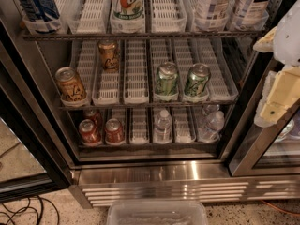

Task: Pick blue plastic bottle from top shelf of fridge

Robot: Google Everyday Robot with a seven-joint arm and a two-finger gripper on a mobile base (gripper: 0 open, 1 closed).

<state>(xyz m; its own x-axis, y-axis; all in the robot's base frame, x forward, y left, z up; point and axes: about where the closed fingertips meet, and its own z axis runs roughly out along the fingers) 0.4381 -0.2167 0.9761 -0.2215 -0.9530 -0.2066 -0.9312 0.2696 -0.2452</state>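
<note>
The end effector [277,90] is hovering at the right, near the fridge [159,173] door frame; it is fully open and holding nothing. The blue plastic bottle [211,3] is standing on the top shelf [93,34], right of centre. The arm is probably needing to rise and approach squarely, clearing the neighbouring bottle [252,3].

A shop or break-room: steel display fridge [159,175] stocked with drink cans [166,81] and bottles [162,125], hand [277,95] at right edge.

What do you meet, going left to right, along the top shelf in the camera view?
Dark-blue bottle → white-labelled bottle → blue plastic bottle → another pale-labelled bottle. The gripper hangs at the far right, lower down.
</note>
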